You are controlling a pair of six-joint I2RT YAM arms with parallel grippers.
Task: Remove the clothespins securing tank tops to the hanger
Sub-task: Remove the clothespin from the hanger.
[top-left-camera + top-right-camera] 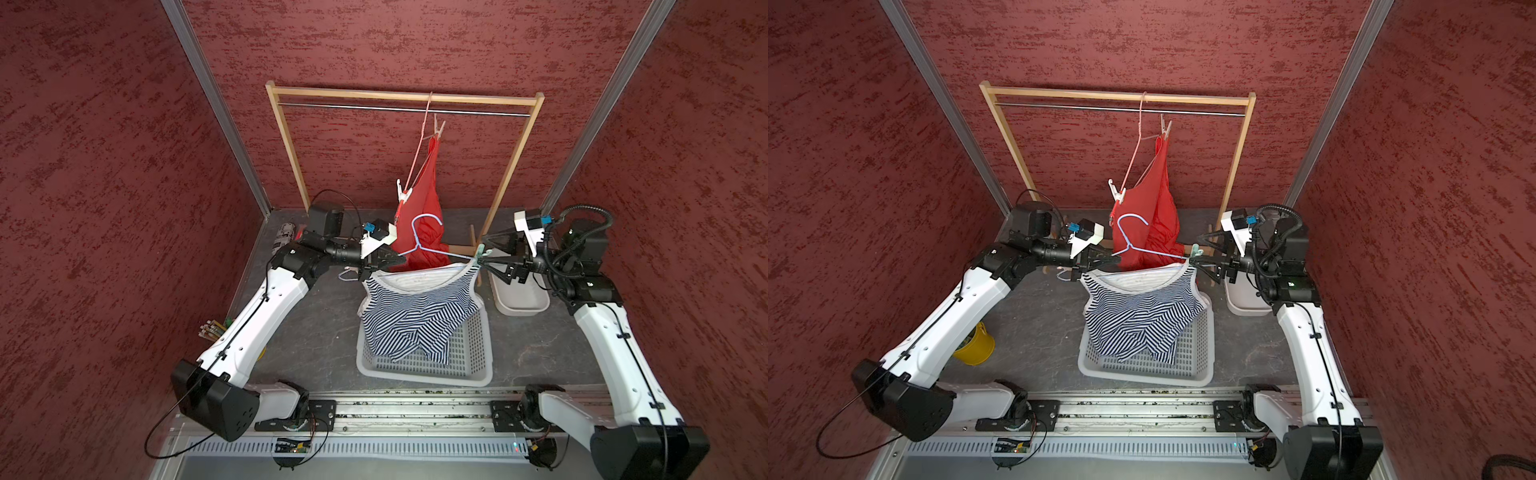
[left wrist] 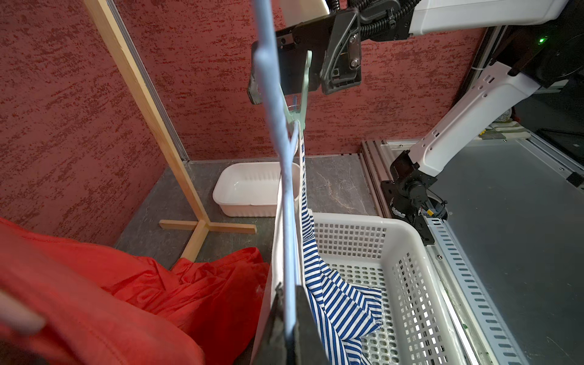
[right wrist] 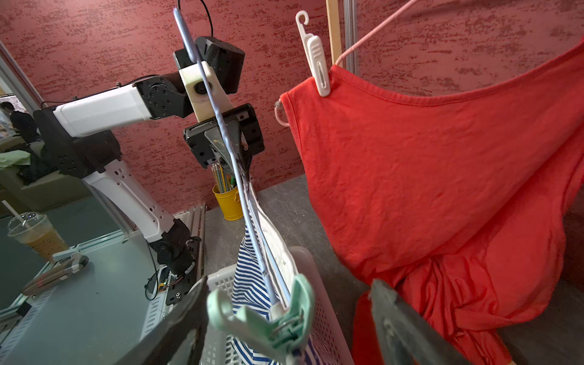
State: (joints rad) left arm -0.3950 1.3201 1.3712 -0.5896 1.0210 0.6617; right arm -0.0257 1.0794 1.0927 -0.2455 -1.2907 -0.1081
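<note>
Red textured walls on three sides, grey tabletop (image 1: pixel 316 332) below.

- Green pin (image 3: pixel 268 319): clipped on one end of blue hanger (image 2: pixel 286 189), pinching a strap of striped top (image 1: pixel 411 316).
- Right gripper (image 1: pixel 487 254): jaws spread wide, straddling that pin. In right wrist view, one finger just beside a pin handle, contact unclear; other finger well apart. Nothing gripped.
- Left gripper (image 1: pixel 390 262): clamped tight on hanger's opposite end, holding it up off the table. Cloth edge right at the jaws; caught or not, cannot tell.
- Striped top: draped from the hanger, lower half slumped into white basket (image 1: pixel 419 375).
- Behind: red top (image 1: pixel 424 216) on pink hanger (image 3: pixel 374 31), hooked over rail of wooden rack (image 1: pixel 286 137).
- White pin (image 3: pixel 317 68) on red top's lower shoulder, tan pin (image 1: pixel 438 126) on the high one near the rail. Hem bunched on the table.
- White tub (image 1: pixel 519 309) below right wrist, beside rack's foot.
- Yellow pot (image 1: pixel 980 345) of pencils by left arm.
</note>
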